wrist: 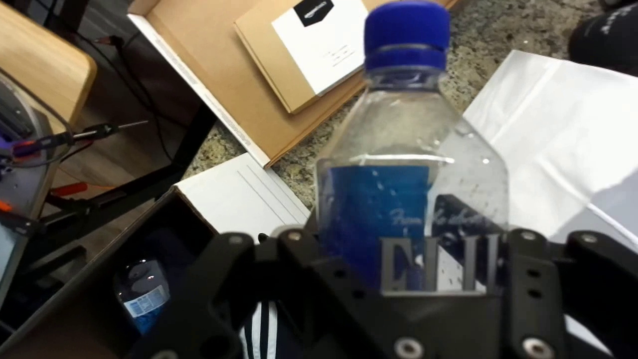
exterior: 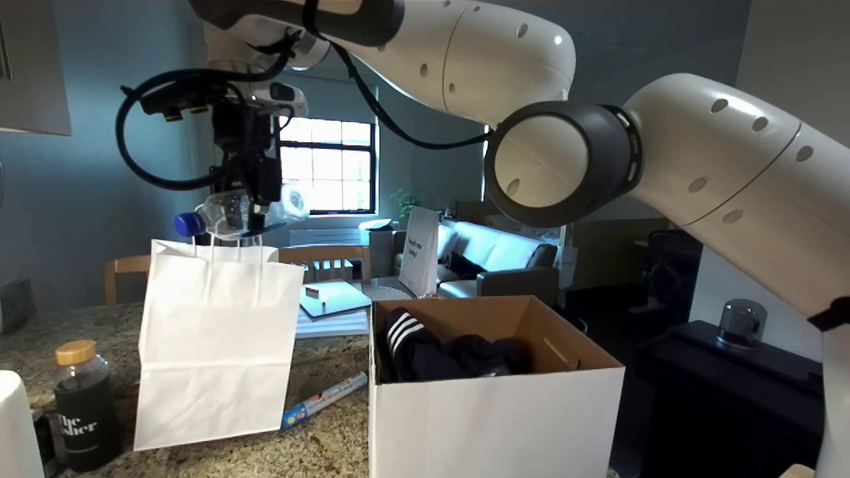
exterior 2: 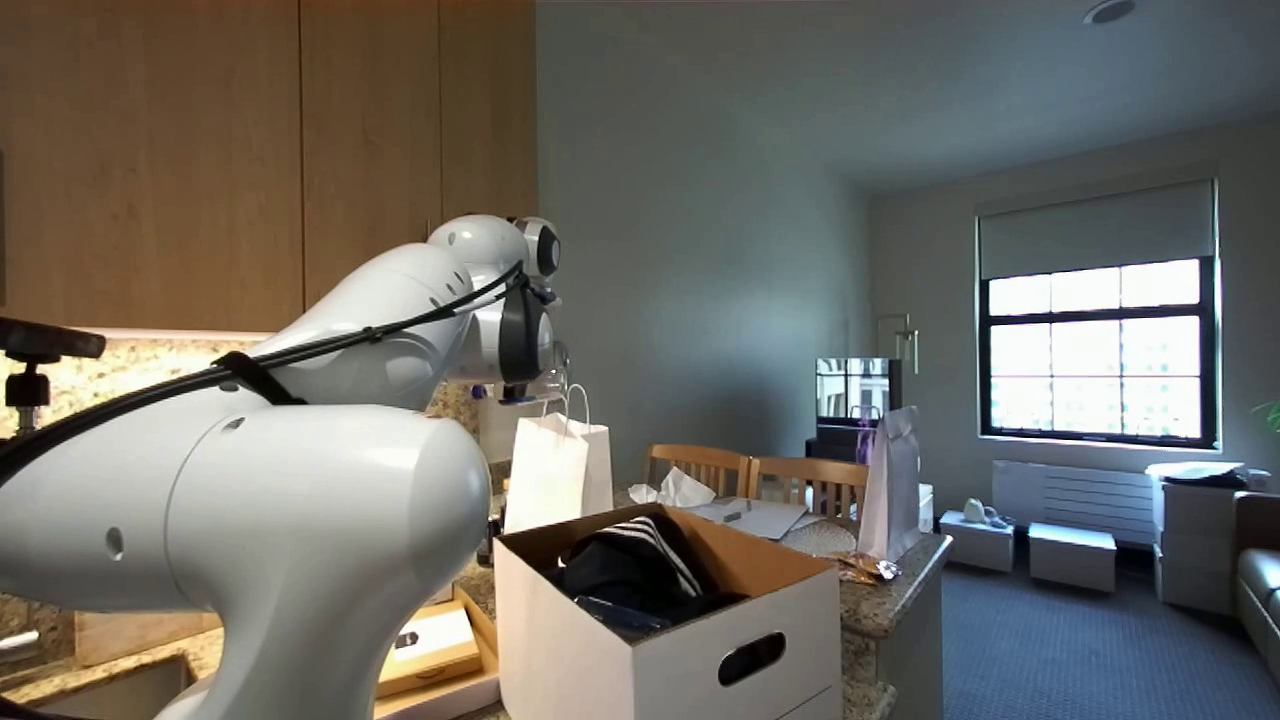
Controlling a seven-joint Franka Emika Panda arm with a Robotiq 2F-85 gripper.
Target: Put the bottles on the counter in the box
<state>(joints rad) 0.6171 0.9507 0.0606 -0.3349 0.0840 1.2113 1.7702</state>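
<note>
Clear plastic bottle (wrist: pixel 384 199), crosswise in the pincer (exterior: pixel 256 214) — pinched around its middle

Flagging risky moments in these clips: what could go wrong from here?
The bottle held sideways in the claw is close to the raised handles of the paper bag; either could snag one and perhaps tip the bag. The box stands to one side, so a slip on the way might drop the bottle onto the counter. The box holds crumpled cloth and another bottle, so this one could land unevenly or roll.
</note>
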